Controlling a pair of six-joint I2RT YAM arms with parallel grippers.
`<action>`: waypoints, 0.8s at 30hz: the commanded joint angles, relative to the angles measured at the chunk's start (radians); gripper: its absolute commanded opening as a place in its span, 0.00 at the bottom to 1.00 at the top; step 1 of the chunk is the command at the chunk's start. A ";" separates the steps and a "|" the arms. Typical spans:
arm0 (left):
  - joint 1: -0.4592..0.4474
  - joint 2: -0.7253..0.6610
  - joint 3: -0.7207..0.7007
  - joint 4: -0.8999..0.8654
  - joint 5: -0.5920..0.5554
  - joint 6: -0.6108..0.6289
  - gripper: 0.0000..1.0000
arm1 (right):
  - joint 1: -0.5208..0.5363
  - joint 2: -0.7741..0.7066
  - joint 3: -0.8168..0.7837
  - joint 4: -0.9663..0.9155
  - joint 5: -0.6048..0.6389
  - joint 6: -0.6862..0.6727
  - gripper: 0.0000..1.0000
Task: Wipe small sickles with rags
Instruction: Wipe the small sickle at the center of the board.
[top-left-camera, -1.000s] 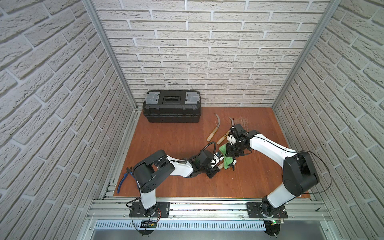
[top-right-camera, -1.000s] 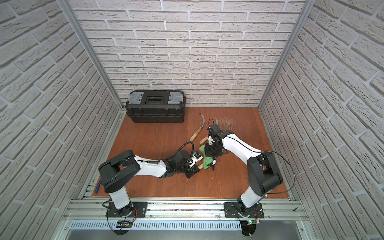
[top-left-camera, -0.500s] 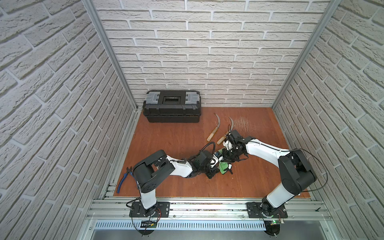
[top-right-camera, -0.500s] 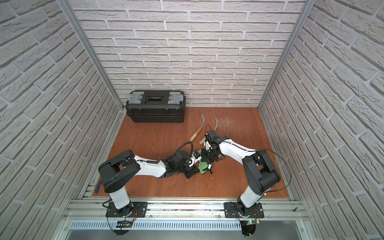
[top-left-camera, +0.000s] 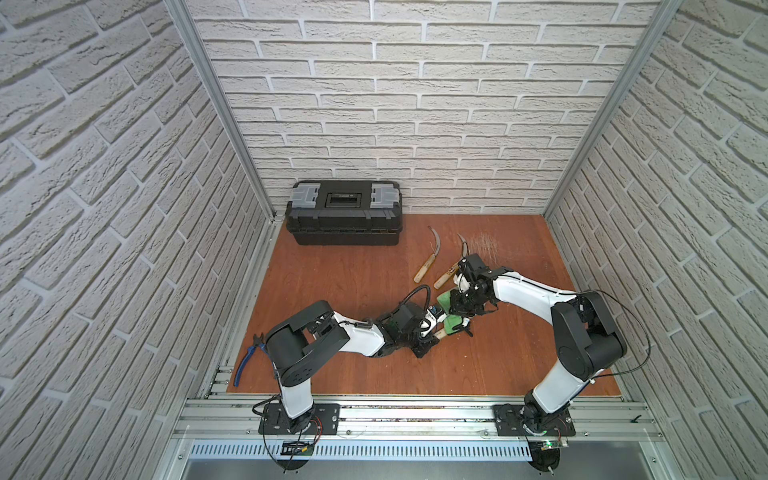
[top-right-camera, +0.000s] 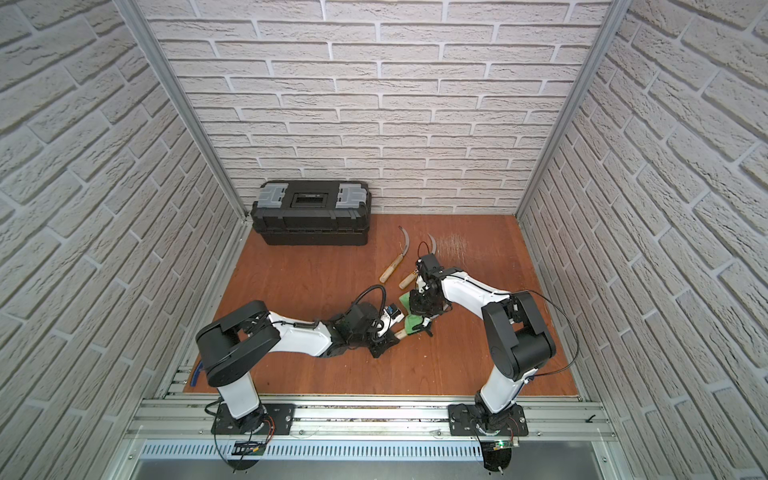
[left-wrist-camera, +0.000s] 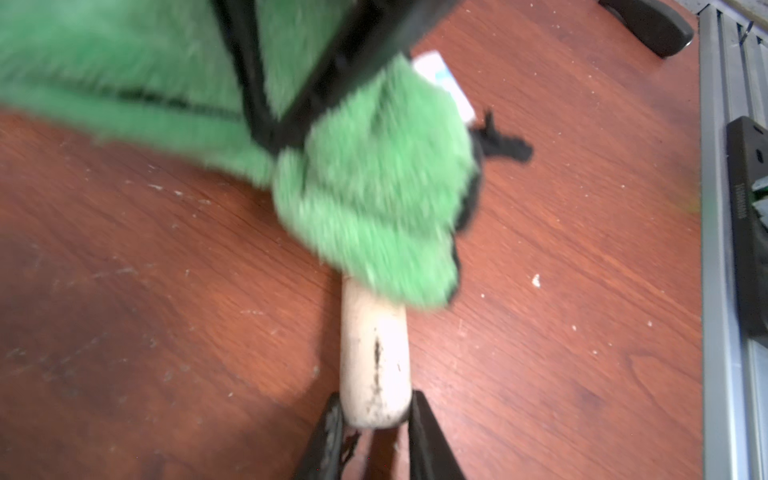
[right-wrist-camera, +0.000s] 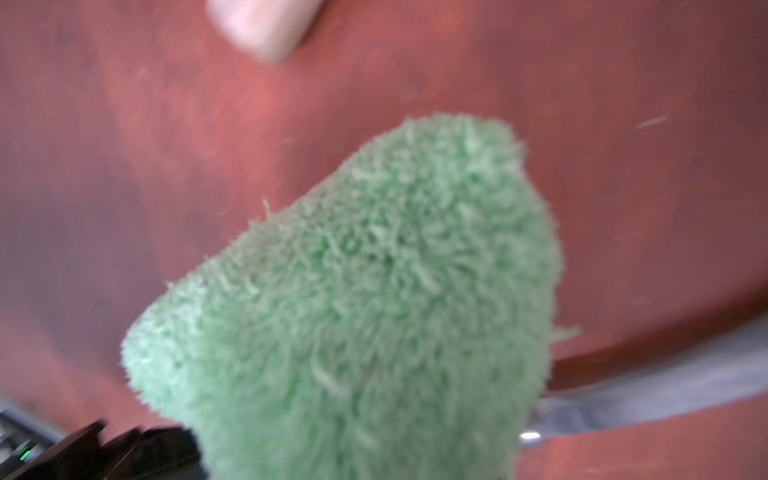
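Note:
My left gripper (left-wrist-camera: 376, 419) is shut on the butt of a small sickle's pale wooden handle (left-wrist-camera: 374, 357), which lies low over the floor. The green fluffy rag (left-wrist-camera: 374, 187) covers the rest of that sickle, and my right gripper (top-left-camera: 463, 305) is shut on the rag (right-wrist-camera: 374, 291) from above. A stretch of grey blade (right-wrist-camera: 665, 386) sticks out past the cloth. In both top views the rag (top-left-camera: 451, 321) (top-right-camera: 413, 322) sits between the two wrists. Two more sickles (top-left-camera: 430, 255) (top-left-camera: 445, 277) lie just behind the right wrist.
A black toolbox (top-left-camera: 343, 216) stands against the back wall at the left. Blue-handled pliers (top-left-camera: 245, 361) lie at the floor's front left edge beside the left arm's base. An aluminium rail (top-left-camera: 399, 407) runs along the front.
My right gripper has slid the rag a short way along the held sickle toward the handle. The left gripper has kept its hold in place.

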 joint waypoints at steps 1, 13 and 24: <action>0.005 -0.039 -0.029 0.014 0.008 0.012 0.00 | -0.048 0.040 -0.012 -0.106 0.207 -0.073 0.03; 0.010 -0.031 -0.037 0.027 0.007 0.007 0.00 | 0.018 -0.182 0.035 -0.221 0.064 -0.063 0.03; 0.010 -0.029 -0.051 0.059 0.014 -0.011 0.00 | 0.199 -0.147 -0.172 0.061 -0.025 0.153 0.03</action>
